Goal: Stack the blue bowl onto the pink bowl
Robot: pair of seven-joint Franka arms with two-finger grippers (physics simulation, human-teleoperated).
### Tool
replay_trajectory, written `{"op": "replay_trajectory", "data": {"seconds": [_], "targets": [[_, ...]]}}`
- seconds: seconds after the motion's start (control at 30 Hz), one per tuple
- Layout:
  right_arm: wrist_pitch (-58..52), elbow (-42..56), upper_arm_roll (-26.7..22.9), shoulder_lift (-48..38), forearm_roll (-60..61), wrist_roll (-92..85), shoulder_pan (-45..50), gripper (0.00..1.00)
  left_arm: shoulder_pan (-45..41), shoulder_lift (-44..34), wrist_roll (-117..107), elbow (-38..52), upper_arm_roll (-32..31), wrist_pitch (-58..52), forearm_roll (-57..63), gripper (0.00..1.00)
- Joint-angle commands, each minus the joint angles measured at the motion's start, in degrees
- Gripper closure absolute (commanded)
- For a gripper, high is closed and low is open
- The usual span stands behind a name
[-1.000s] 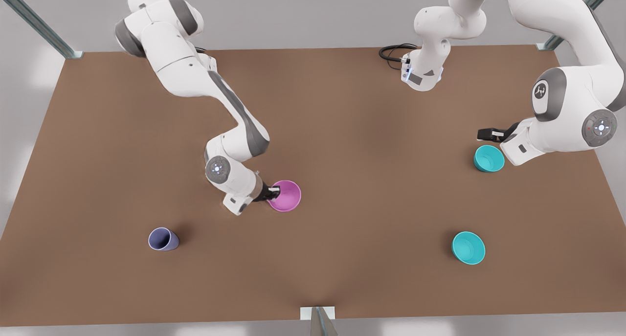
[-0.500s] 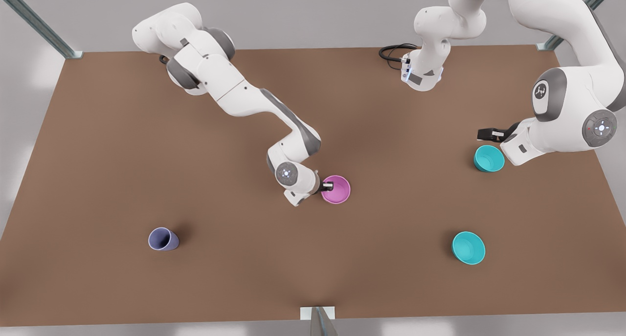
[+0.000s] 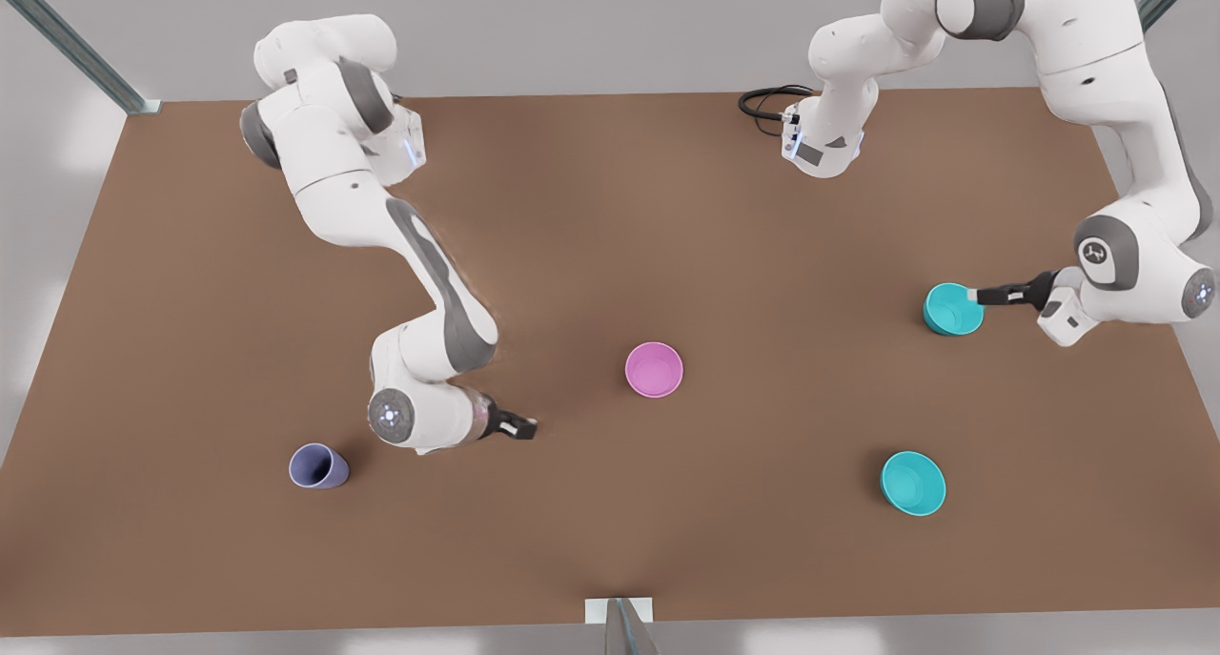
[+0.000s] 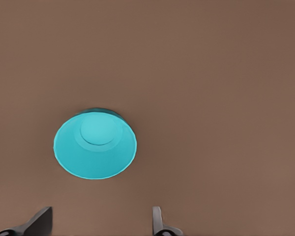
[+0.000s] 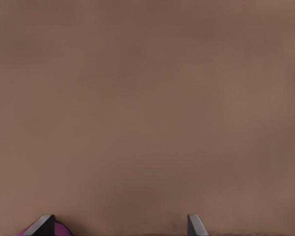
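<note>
Presently noted at the front view's right: left end effector [image 3: 982,296], fingers apart, clamped on nothing, poised at the rim of the blue bowl [image 3: 953,309]. Judged from the left wrist view as not yet straddling the wall, with the bowl lying just ahead of the fingertips. Found upright on the surface [image 3: 667,207], well apart from the pink bowl [image 3: 654,369], which sits upright near the middle. Stacking not yet begun.

Noted at the front view's left: right end effector [image 3: 519,428], fingers apart, holding nothing, low over the surface between pink bowl and cup [image 3: 317,466]; taken as waiting.

Risks, as judgements:
1. Closing on 1 thin rim off-centre likely to tip or skid so light a bowl instead of pinching it.
2. Descending with a finger on top of the rim likely to press the bowl down or flip it.
3. Confusing the target with the brighter twin bowl [image 3: 913,483], nearer the front edge, possible given near-identical colour.
4. Carrying by 1 wall likely to leave the bowl hanging tilted, then seating crooked in the pink bowl or knocking it aside.
5. Crossing toward the middle close to the waiting arm, with some chance of contact.

Containers: all 3 bowls empty. Cup interior seemingly empty, though not fully seen.
</note>
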Motion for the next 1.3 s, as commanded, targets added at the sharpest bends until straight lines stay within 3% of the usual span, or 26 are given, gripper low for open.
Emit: {"op": "replay_trajectory", "data": {"seconds": [0.0,0.07,0.13,0.2,0.27,0.47,0.53,0.6,0.7,0.87,0.93,1.0,1.07,1.1,1.2,1.27], "targets": [[-29.96,0.39,0.07,-8.67,-12.02,-15.6,-4.23,0.0,1.13,1.07,32.48,-2.28,0.79,15.37,-2.23,0.0],[-36.91,2.32,0.25,-17.29,-21.52,-30.28,-4.32,0.0,1.13,1.24,32.56,-4.66,1.32,20.65,-2.67,0.0],[-42.72,4.87,-0.28,-24.67,-23.02,-33.72,-4.31,0.0,2.36,3.0,33.44,-4.84,1.41,22.06,-4.25,0.0],[-42.72,2.41,-0.81,-31.52,-22.5,-35.57,-4.23,0.0,2.71,5.2,33.62,-4.84,1.5,22.23,-5.83,0.0],[-39.82,-7.6,-0.9,-39.18,-21.27,-35.39,-4.49,0.0,2.63,6.16,33.71,-4.92,1.5,22.85,-7.24,0.0],[-38.23,-11.3,-0.9,-40.33,-20.12,-35.48,-5.9,0.0,2.54,7.83,33.71,-8.26,1.5,25.84,-7.77,0.0],[-38.23,-11.48,-0.98,-40.33,-20.21,-35.48,-5.98,0.0,2.36,7.92,33.62,-8.26,1.5,25.75,-8.56,0.46],[-38.23,-11.57,-1.51,-40.15,-20.21,-35.57,-5.98,0.0,2.45,8.54,33.62,-8.26,1.41,25.58,-8.65,0.64],[-37.36,-12.35,-1.6,-40.5,-20.3,-35.57,-5.98,0.0,2.45,8.45,33.44,-8.26,1.41,24.17,-10.93,0.79],[-37.35,-13.15,-1.95,-40.33,-20.39,-35.57,-5.98,0.0,-0.62,4.42,25.29,-7.56,1.15,19.26,-10.93,0.79],[-37.27,-13.15,-2.3,-40.24,-20.39,-35.57,-5.9,0.0,-9.92,-4.19,12.2,-7.12,1.15,13.1,-10.93,0.79],[-37.27,-13.15,-2.3,-40.15,-20.3,-35.57,-5.81,0.0,-21.71,-6.75,-2.32,-5.19,0.1,12.13,-10.84,0.79],[-37.18,-13.15,-2.3,-39.89,-20.12,-35.57,-5.81,0.0,-31.29,-3.95,-20.51,0.79,-2.63,11.6,-8.3,0.79],[-37.18,-13.15,-2.3,-39.97,-20.21,-35.57,-5.81,0.0,-31.39,-1.93,-25.17,3.15,-7.02,11.78,-7.86,0.79],[-36.91,-13.59,-2.3,-39.97,-20.3,-35.57,-5.81,0.0,-39.56,7.92,-45.39,17.57,-7.2,11.42,-7.86,0.79],[-36.91,-13.76,-2.3,-39.89,-20.47,-35.57,-5.81,0.0,-43.42,11.26,-52.07,21.09,-7.2,11.34,-8.03,0.79]]}}
